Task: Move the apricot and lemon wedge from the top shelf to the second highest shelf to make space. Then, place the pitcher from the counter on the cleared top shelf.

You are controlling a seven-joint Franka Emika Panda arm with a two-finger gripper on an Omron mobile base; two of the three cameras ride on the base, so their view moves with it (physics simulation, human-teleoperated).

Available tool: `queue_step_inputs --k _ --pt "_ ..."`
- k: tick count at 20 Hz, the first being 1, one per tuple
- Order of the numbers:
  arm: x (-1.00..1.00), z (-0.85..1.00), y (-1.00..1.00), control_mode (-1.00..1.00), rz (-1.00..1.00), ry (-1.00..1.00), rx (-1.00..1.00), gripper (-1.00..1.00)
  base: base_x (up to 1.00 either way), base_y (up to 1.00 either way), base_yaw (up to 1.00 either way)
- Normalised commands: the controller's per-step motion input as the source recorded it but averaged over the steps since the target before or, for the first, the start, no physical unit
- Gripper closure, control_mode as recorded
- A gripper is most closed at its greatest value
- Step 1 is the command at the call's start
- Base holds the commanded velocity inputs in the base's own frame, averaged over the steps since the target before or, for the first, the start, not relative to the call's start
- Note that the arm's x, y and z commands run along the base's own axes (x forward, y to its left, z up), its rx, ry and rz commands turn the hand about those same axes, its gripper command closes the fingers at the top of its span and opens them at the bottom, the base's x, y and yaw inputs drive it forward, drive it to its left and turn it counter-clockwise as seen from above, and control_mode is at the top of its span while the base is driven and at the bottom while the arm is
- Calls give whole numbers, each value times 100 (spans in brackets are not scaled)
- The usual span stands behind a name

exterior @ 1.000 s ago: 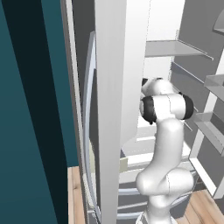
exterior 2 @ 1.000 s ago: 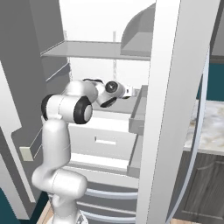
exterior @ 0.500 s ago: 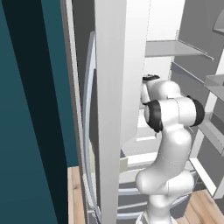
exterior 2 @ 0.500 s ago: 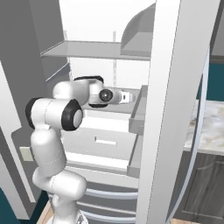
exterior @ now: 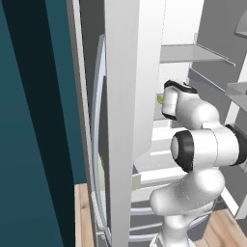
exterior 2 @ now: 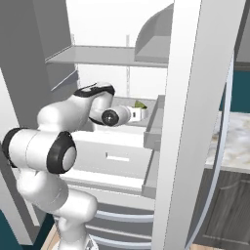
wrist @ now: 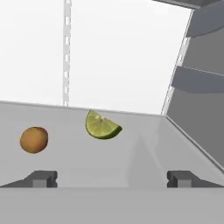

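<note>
The apricot (wrist: 34,139) and the lemon wedge (wrist: 102,126) lie a little apart on a grey fridge shelf (wrist: 144,153), apricot to the left in the hand view. My gripper (wrist: 112,179) stands open just in front of them, level with the shelf, with nothing between its fingertips (wrist: 43,178). From the right base view the wedge (exterior 2: 140,104) shows just past the hand (exterior 2: 117,116); from the left base view it (exterior: 159,99) peeks beside the wrist. A higher shelf (exterior 2: 107,56) hangs above. The marbled counter (exterior 2: 234,139) lies to the right; the pitcher is out of view.
The open fridge door (exterior 2: 188,122) stands close on the right of the arm, another door panel (exterior: 128,111) on its left. White drawers (exterior 2: 114,158) sit under the shelf. Door bins (exterior: 236,91) line the right side.
The elbow has swung down and outward while the hand stayed at the shelf, sinking slightly. The jaws remain open; the fruit has not moved.
</note>
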Motion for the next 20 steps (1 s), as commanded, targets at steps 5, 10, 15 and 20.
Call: queue_step_inputs --k 5,10,15,20 --pt "-62 100 0 -100 7 0 0 -100 0 0 0" --pt "-28 100 0 -100 8 7 0 -100 0 0 0" --pt "-26 100 0 -100 9 21 -1 -100 0 0 0" --pt "-32 100 0 -100 10 23 -5 -100 0 0 0"
